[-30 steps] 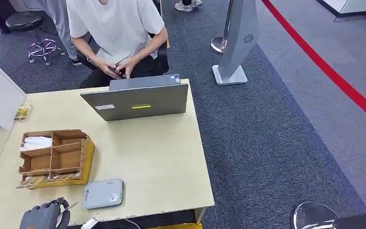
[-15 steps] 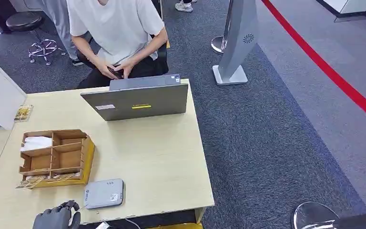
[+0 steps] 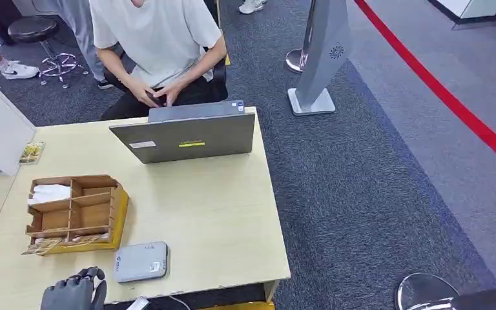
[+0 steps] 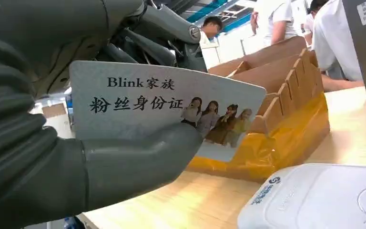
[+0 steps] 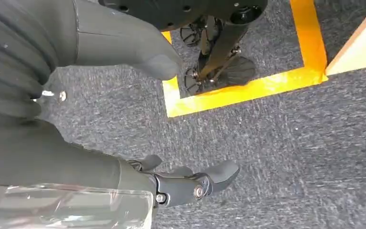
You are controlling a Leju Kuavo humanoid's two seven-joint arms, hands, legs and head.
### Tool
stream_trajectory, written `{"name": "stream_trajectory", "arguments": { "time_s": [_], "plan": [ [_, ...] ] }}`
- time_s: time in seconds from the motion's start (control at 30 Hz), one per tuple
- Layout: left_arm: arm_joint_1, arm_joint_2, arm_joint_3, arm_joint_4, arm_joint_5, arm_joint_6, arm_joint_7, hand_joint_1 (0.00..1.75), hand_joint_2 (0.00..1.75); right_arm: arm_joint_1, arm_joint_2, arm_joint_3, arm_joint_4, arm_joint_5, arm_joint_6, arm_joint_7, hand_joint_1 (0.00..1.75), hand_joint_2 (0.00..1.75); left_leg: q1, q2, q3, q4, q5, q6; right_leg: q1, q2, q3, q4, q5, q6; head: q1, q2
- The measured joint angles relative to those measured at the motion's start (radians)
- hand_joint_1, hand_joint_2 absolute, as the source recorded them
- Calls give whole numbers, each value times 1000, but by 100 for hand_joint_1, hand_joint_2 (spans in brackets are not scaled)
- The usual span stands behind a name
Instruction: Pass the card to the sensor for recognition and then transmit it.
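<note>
At about 7 o'clock on the counter (image 3: 219,219), at its near edge, the left hand (image 3: 74,294) pinches the card (image 4: 164,112) between thumb and fingers; the left wrist view shows the card's printed face, while in the head view the card cannot be made out. Just beyond, toward 1 o'clock of that hand, lies the grey sensor (image 3: 141,261), flat on the counter; the left wrist view shows the card near the sensor's edge, not over it. The right hand (image 5: 186,183) hangs above the carpet (image 5: 276,157), fingers loosely apart and holding nothing. Farther, at 11 o'clock, stands a wooden organizer (image 3: 74,213); behind it, at 12 o'clock, an open laptop (image 3: 184,135); beyond sits a person (image 3: 158,48).
</note>
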Motion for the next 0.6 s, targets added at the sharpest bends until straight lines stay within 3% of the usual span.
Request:
{"name": "stream_trajectory", "arguments": {
  "time_s": [0.6],
  "plan": [
    [-82,-48,0,127,-38,-11,-90,175,175,-2,0,9,2,67,-2,-33,0,175,0,0,0,0,1,-1,0,0,1,0,1,0,0,0]
  ]
}}
